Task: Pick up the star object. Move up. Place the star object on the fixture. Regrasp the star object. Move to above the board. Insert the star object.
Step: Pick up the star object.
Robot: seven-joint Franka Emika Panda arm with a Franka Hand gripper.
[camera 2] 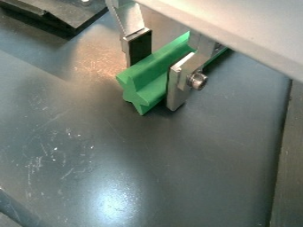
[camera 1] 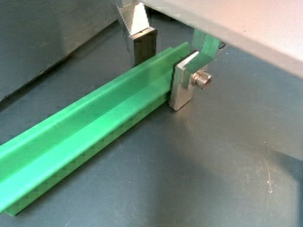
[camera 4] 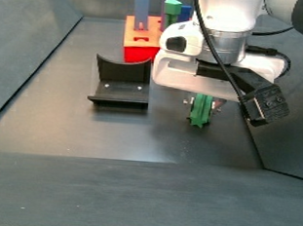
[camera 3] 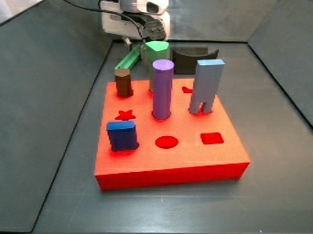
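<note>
The star object (camera 1: 95, 142) lies along the dark floor (camera 2: 106, 168), gripped near one end between the closed fingers (camera 2: 183, 82) of the end effector (camera 2: 160, 66). In a side view, the fixture (camera 4: 117, 83) stands just beside it, and the red board (camera 3: 171, 146) with its pegs lies beyond.

Robot lab: walled test bay, tool (camera 4: 203, 107), peg board (camera 3: 171, 146)
</note>
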